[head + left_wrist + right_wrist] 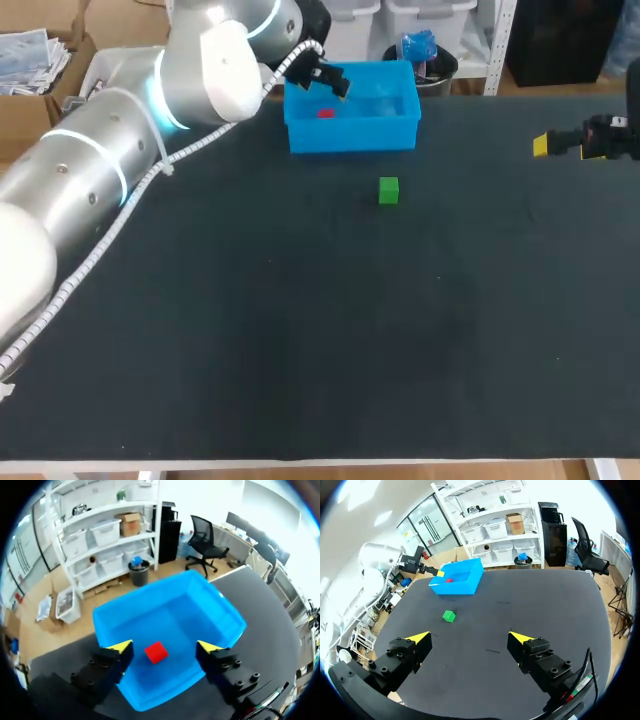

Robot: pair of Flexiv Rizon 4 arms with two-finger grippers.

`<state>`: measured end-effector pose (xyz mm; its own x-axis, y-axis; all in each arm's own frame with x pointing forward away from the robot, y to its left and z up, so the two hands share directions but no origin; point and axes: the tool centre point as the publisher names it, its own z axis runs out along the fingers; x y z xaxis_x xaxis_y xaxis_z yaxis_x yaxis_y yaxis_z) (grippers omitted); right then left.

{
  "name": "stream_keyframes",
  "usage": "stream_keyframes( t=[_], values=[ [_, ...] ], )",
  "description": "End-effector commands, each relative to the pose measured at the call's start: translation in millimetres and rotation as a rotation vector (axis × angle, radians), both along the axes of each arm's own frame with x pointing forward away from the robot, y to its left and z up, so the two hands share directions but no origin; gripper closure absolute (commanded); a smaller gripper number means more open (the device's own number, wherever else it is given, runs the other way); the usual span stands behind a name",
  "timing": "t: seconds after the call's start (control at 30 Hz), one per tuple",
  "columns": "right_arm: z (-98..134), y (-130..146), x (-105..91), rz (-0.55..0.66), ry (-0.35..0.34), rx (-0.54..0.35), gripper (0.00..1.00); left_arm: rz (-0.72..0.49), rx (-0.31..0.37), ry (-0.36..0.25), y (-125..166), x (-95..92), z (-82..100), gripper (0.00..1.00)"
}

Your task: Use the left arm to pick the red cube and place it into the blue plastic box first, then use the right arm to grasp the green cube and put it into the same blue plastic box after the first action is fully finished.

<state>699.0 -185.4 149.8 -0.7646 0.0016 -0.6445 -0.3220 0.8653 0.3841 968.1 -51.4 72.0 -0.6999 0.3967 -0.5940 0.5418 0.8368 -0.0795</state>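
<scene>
The red cube (pixel 156 652) lies on the floor of the blue plastic box (pixel 215 611), seen between my left gripper's (pixel 165 646) open fingers, which hang above the box without touching it. From the head view the red cube (pixel 325 113) sits in the left part of the blue box (pixel 352 133) with the left gripper (pixel 325 79) over its left rim. On the black table in front of the box rests the green cube (pixel 389 190). My right gripper (pixel 541 146) is open at the table's right side, far from the green cube (pixel 449 615).
The black table (pixel 300 330) stretches wide in front of the box. My left arm (pixel 110 170) crosses the table's back left corner. The blue box (pixel 457 577) and my left arm (pixel 380 562) appear ahead of the right gripper (pixel 469 639).
</scene>
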Motion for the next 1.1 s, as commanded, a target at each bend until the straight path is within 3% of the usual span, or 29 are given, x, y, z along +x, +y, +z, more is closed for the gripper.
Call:
stream_keyframes(
  t=[0.03,0.27,0.5,0.77,1.1],
  values=[
    [0,0,0.4,-0.001,0.001,-0.002,0.0,-0.037,0.067,0.136,-6,11.1,30.0,0.0],
    [0,0,0.4,-0.001,0.001,-0.002,0.0,-0.066,-0.002,0.086,23,-27.4,71.7,0.0],
    [0,0,0.4,-0.001,0.001,-0.002,0.0,-0.102,-0.096,-0.017,73,-80.8,89.9,0.0],
    [0,0,0.4,-0.001,0.001,-0.002,0.0,-0.066,-0.135,-0.064,121,-144.2,82.9,0.0],
    [0,0,0.4,-0.001,0.001,-0.002,0.0,-0.034,-0.212,-0.094,162,-206.2,65.0,0.0]
  ],
)
